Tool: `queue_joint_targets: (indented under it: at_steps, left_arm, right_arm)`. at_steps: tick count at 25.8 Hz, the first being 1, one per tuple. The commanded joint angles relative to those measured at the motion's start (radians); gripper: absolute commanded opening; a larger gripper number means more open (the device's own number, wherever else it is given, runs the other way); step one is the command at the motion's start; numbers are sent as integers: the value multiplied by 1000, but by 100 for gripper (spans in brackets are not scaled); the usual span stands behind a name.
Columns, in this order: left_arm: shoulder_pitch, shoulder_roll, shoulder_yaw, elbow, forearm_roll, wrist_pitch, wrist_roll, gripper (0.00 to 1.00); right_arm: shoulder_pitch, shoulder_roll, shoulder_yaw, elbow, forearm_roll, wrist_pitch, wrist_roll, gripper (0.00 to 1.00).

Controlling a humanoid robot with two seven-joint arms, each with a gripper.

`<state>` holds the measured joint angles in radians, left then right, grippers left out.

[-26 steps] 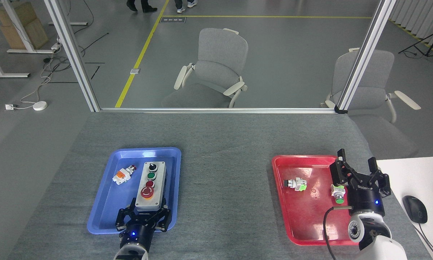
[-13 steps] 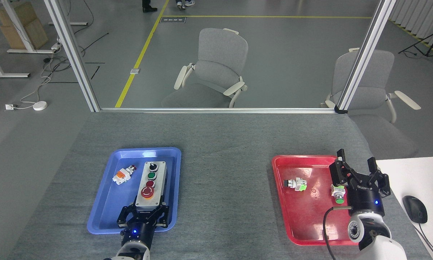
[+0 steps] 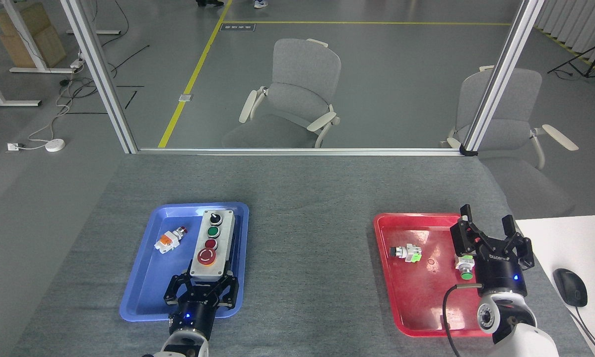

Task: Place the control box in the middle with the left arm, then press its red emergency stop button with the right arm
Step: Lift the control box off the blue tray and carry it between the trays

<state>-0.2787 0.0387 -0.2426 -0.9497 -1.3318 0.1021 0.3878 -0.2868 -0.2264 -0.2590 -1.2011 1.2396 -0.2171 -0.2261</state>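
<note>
Surveying desk (image 3: 307, 198): grey felt top; bare middle strip between the two trays is the drop zone.
Blue tray (image 3: 143, 292): on the left; carries the control box and a small loose switch (image 3: 169, 239).
Red tray (image 3: 426, 302): on the right; two small loose buttons inside.
Control box (image 3: 212, 244): inside the blue tray, near its right wall, long axis pointing away from the robot; near end looks raised.
Handling, my judgement: rigid and fairly weighty, with smooth sides that may slip; grip the short near end across its width, clear of the controls.
Left gripper (image 3: 202, 287): jaws clenched on the box's near end.
Right gripper (image 3: 491, 243): over the red tray's right edge, jaws spread, holding nothing.
Red emergency stop button (image 3: 207, 257): nearest control, unpressed.
</note>
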Motion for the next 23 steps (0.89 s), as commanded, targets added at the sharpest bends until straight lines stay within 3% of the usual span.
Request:
queue_joint_targets:
  at_steps: [1, 7, 11, 18, 20, 23]
  left_arm:
    - [3, 1, -18, -27, -1, -6, 23, 32]
    - [-8, -13, -87, -63, 0, -1, -38, 32]
    - [-10, -63, -106, -80, -6, 1, -67, 32]
    - [-74, -135, -294, -76, -6, 13, -116, 30]
    - [-74, -172, -305, -75, -6, 19, -127, 25]
    - [-74, -175, -362, -73, -3, 56, -132, 22]
  right_arm:
    - [0, -1, 1, 0, 0, -1, -1, 100]
    - [1, -1, 1, 1, -5, 1, 2, 100]
    - [1, -4, 1, 1, -31, 2, 1, 100]
    - [0, -21, 1, 1, -74, 7, 1, 100]
    - [1, -24, 1, 1, -74, 7, 1, 100]
    - [1, -24, 1, 1, -74, 7, 1, 100]
